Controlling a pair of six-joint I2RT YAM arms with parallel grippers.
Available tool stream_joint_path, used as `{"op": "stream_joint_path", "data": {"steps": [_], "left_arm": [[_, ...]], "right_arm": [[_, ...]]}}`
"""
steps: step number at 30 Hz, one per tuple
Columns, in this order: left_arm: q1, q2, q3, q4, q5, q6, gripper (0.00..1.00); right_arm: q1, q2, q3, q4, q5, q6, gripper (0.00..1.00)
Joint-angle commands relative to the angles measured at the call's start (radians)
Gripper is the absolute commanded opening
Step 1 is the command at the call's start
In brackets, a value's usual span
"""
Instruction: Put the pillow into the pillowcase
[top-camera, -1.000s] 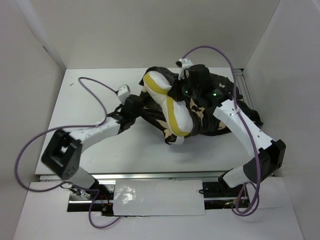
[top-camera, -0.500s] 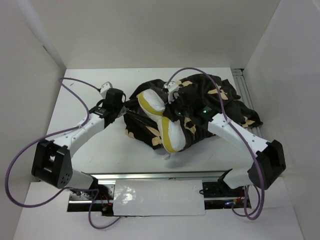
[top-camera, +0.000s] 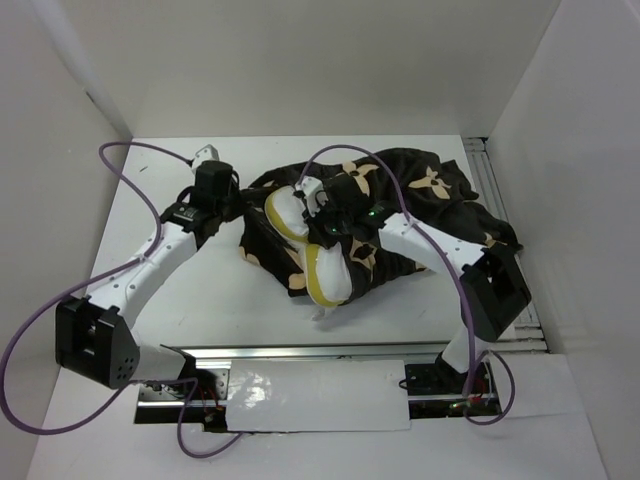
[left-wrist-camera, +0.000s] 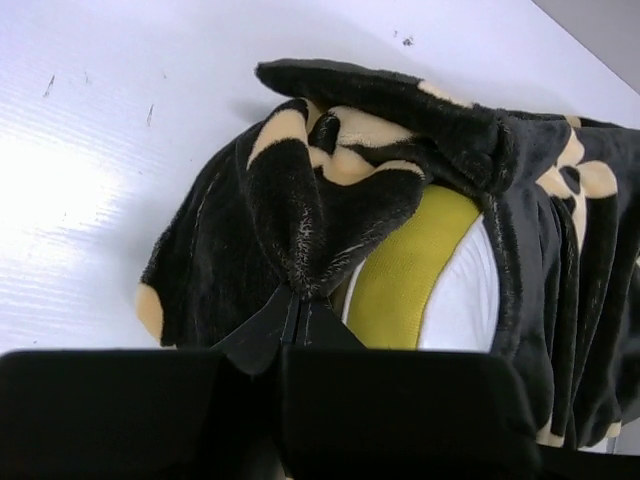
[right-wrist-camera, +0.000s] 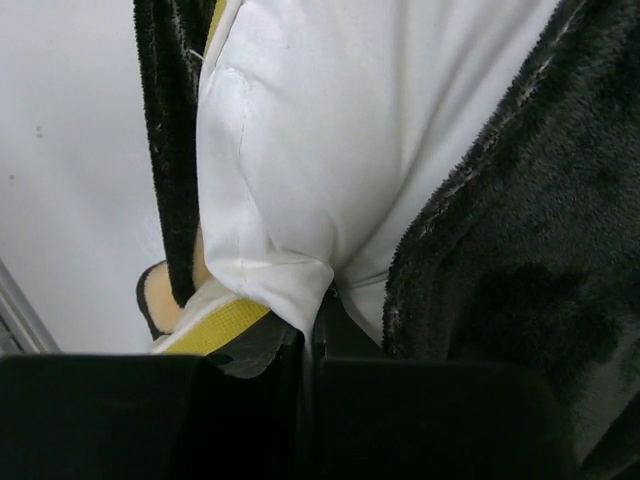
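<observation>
The dark plush pillowcase (top-camera: 430, 190) with tan motifs lies bunched at the table's middle and back right. The white pillow (top-camera: 325, 265) with yellow trim sticks out of its left opening, folded in the middle. My left gripper (top-camera: 243, 203) is shut on the pillowcase's left edge (left-wrist-camera: 295, 225), beside the pillow's yellow trim (left-wrist-camera: 405, 275). My right gripper (top-camera: 318, 215) is shut on a fold of the pillow's white cloth (right-wrist-camera: 300, 170), with dark plush (right-wrist-camera: 520, 240) to its right.
White walls (top-camera: 70, 150) close in the table on the left, back and right. A metal rail (top-camera: 320, 352) runs along the near edge. Purple cables (top-camera: 150, 155) loop above both arms. Bare white table (top-camera: 210, 300) lies left and in front of the bundle.
Both grippers have moved left, dragging the pillow and pillowcase leftward. The pillowcase's left edge is pulled further out and the pillow is more folded and covered.
</observation>
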Motion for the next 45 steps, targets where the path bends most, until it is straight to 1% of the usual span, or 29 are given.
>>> {"op": "stream_joint_path", "data": {"steps": [1,3,6,7,8,9,10,13,14,15,17,18,21,22,24,26,27,29,30,33,34,35,37,38,40,41,43,44,45], "left_arm": [[0.029,-0.066,0.105,0.119,-0.141,0.086,0.00],[0.019,-0.086,0.117,0.105,-0.118,0.098,0.00],[-0.015,-0.160,0.060,0.143,-0.109,0.111,0.00],[-0.026,-0.183,0.045,0.169,-0.100,0.121,0.00],[-0.046,-0.204,0.021,0.180,-0.100,0.122,0.00],[-0.057,-0.248,0.011,0.180,-0.091,0.143,0.00],[-0.066,-0.269,0.011,0.191,-0.091,0.143,0.00],[-0.078,-0.309,-0.003,0.167,-0.126,0.152,0.00],[-0.078,-0.322,-0.003,0.148,-0.126,0.152,0.00],[-0.089,-0.322,0.006,0.136,-0.126,0.163,0.00],[-0.089,-0.333,-0.004,0.136,-0.104,0.163,0.00],[-0.089,-0.333,-0.021,0.122,-0.094,0.140,0.00],[-0.089,-0.321,-0.064,0.111,-0.083,0.114,0.00],[-0.089,-0.298,-0.085,0.111,-0.066,0.114,0.00],[-0.098,-0.277,-0.101,0.099,-0.039,0.083,0.00],[-0.098,-0.261,-0.130,0.111,0.000,0.068,0.00],[-0.098,-0.261,-0.130,0.122,0.012,0.068,0.00],[-0.107,-0.252,-0.157,0.137,0.043,0.059,0.00],[-0.118,-0.243,-0.158,0.137,0.052,0.046,0.00],[-0.129,-0.232,-0.181,0.151,0.075,0.028,0.00],[-0.129,-0.232,-0.181,0.151,0.084,0.028,0.00],[-0.138,-0.223,-0.181,0.151,0.093,0.028,0.00],[-0.147,-0.223,-0.181,0.121,0.094,0.028,0.00],[-0.156,-0.223,-0.181,0.095,0.075,0.028,0.00],[-0.156,-0.236,-0.194,0.070,0.048,0.019,0.00],[-0.156,-0.246,-0.194,0.023,0.020,0.019,0.00],[-0.156,-0.272,-0.205,-0.020,0.020,0.019,0.00],[-0.166,-0.287,-0.233,-0.030,0.020,0.007,0.00],[-0.175,-0.304,-0.254,-0.030,0.055,-0.007,0.00]], "right_arm": [[0.015,0.057,-0.009,-0.220,0.097,-0.061,0.00],[0.026,0.113,0.013,-0.232,0.155,-0.040,0.00],[0.026,0.235,0.086,-0.284,0.176,-0.049,0.00],[0.026,0.273,0.162,-0.307,0.218,-0.039,0.00],[0.026,0.347,0.196,-0.341,0.238,-0.030,0.00],[0.026,0.382,0.260,-0.359,0.254,-0.030,0.00],[0.026,0.413,0.280,-0.359,0.266,-0.030,0.00],[0.002,0.502,0.354,-0.359,0.278,0.023,0.00],[-0.009,0.515,0.366,-0.359,0.250,0.024,0.00],[-0.020,0.515,0.367,-0.315,0.249,0.092,0.00],[-0.052,0.515,0.380,-0.269,0.263,0.152,0.00],[-0.061,0.477,0.380,-0.199,0.290,0.239,0.00],[-0.074,0.355,0.321,-0.062,0.330,0.298,0.00],[-0.074,0.323,0.275,0.038,0.341,0.339,0.00],[-0.074,0.256,0.245,0.123,0.372,0.365,0.00],[-0.074,0.245,0.227,0.215,0.403,0.396,0.00],[-0.074,0.236,0.227,0.249,0.479,0.415,0.00],[-0.074,0.235,0.198,0.355,0.550,0.435,0.00],[-0.063,0.249,0.187,0.421,0.597,0.482,0.00],[-0.063,0.258,0.130,0.547,0.689,0.551,0.00],[-0.063,0.258,0.112,0.637,0.764,0.579,0.00],[-0.063,0.258,0.098,0.674,0.797,0.626,0.00],[-0.074,0.283,0.122,0.650,0.858,0.689,0.00],[-0.087,0.283,0.179,0.629,0.849,0.704,0.00],[-0.110,0.297,0.225,0.581,0.797,0.764,0.00],[-0.148,0.297,0.236,0.558,0.776,0.830,0.00],[-0.184,0.286,0.248,0.549,0.789,0.902,0.00],[-0.198,0.286,0.270,0.499,0.807,0.977,0.00],[-0.221,0.303,0.322,0.465,0.818,1.016,0.00]]}}
